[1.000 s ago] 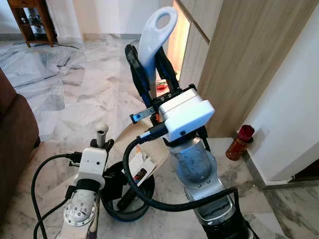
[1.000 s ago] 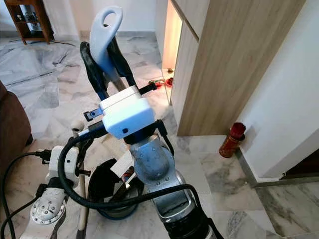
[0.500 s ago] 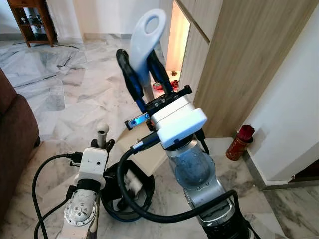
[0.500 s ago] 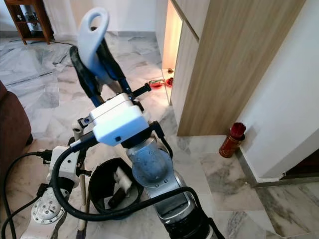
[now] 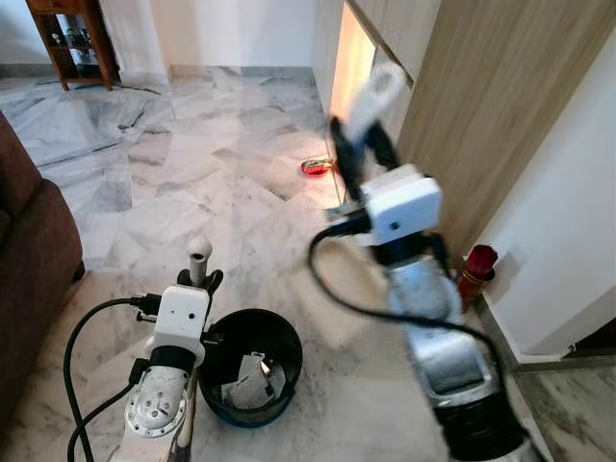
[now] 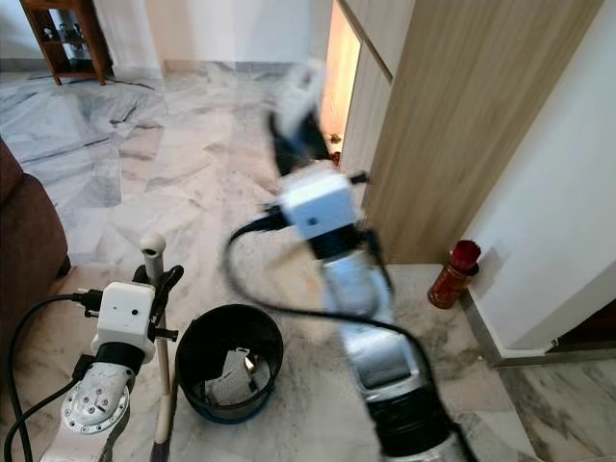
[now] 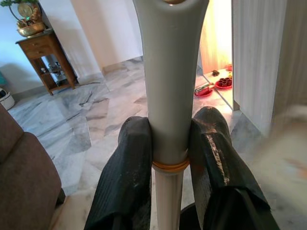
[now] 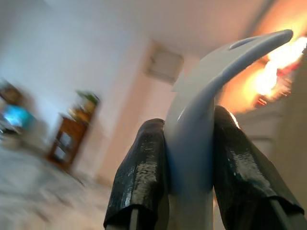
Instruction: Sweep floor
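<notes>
1. Swung rightward and farther off since a second ago: right gripper (image 5: 358,144), blurred, with the white dustpan handle (image 5: 375,91), toward the wooden cabinet (image 5: 481,106).
2. Eye views: black bin (image 5: 250,375) holding scraps, on marble floor (image 5: 144,192), near left.
3. Left wrist view: left gripper (image 7: 170,148) pinching the grey broom handle (image 7: 170,72).
4. Right wrist view: fingers (image 8: 141,172) pressed on the dustpan handle.

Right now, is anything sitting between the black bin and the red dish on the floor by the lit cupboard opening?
Nothing visible on the floor: bare marble runs from the black bin to the red dish. The raised right arm only overlaps that stretch in view.
</notes>
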You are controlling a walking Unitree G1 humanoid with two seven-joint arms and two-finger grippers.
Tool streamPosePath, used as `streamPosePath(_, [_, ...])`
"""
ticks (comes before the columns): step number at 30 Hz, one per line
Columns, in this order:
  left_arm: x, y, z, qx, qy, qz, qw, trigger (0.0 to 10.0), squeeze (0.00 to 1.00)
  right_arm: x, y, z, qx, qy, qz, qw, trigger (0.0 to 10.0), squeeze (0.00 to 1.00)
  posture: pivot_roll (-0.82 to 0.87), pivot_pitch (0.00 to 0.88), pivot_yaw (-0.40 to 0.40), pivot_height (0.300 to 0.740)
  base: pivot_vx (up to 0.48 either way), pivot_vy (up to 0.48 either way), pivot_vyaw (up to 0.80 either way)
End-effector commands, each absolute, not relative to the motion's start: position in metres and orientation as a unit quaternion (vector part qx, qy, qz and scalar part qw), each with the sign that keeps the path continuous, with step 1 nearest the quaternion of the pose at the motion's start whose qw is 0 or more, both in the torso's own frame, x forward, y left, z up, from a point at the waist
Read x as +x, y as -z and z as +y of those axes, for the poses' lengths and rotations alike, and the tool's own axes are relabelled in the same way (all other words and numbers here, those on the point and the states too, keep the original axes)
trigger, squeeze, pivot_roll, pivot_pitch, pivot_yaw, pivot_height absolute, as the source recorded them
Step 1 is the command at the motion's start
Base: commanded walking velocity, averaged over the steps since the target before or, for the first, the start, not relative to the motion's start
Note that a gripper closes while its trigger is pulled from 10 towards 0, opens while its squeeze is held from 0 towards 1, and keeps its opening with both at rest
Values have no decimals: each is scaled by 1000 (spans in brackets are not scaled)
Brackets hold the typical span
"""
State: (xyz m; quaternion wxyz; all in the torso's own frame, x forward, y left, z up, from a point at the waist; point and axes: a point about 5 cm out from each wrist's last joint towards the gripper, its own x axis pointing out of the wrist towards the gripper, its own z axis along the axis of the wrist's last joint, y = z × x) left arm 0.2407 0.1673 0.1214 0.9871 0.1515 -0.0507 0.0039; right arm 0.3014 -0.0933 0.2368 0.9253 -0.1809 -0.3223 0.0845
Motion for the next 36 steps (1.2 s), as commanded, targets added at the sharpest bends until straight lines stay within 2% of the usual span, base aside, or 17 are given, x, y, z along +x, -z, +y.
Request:
streamPosePath(1, [240,-128,165,152,1,-69,986,10000,0,309,-231,-118,-202,-42,-299,932,10000,0,-4,69,-60,740,0,0,0])
streamPosePath(6, [241,-129,168,142,-6,-69,987,10000,0,320,-213,-147,-182,-1,-244,952,10000,0,-4,71,-57,740,0,0,0])
streamPosePath(11, [242,-130,177,112,-36,-68,991,10000,0,328,-182,-157,-175,-11,-164,971,10000,0,-2,68,-52,740,0,0,0])
streamPosePath(15, [241,-129,184,89,-57,-65,992,10000,0,329,-169,-173,-147,22,-137,979,10000,0,-2,63,-47,740,0,0,0])
streamPosePath(16, [240,-130,187,80,-62,-66,993,10000,0,329,-164,-178,-163,30,-129,978,10000,0,0,61,-43,740,0,0,0])
streamPosePath(18, [240,-130,189,73,-65,-66,993,10000,0,329,-161,-180,-175,30,-126,976,10000,0,-2,61,-40,740,0,0,0])
streamPosePath(25, [236,-130,193,50,-70,-65,994,10000,0,329,-140,-194,-123,63,-82,987,10000,0,8,42,-34,740,0,0,0])
streamPosePath(32, [236,-128,198,43,-79,-60,994,10000,0,329,-133,-196,-52,65,-76,994,10000,0,17,19,-33,740,0,0,0])
streamPosePath(36, [237,-129,197,44,-72,-62,995,10000,0,329,-133,-194,-53,63,-81,993,10000,0,21,0,-28,740,0,0,0])
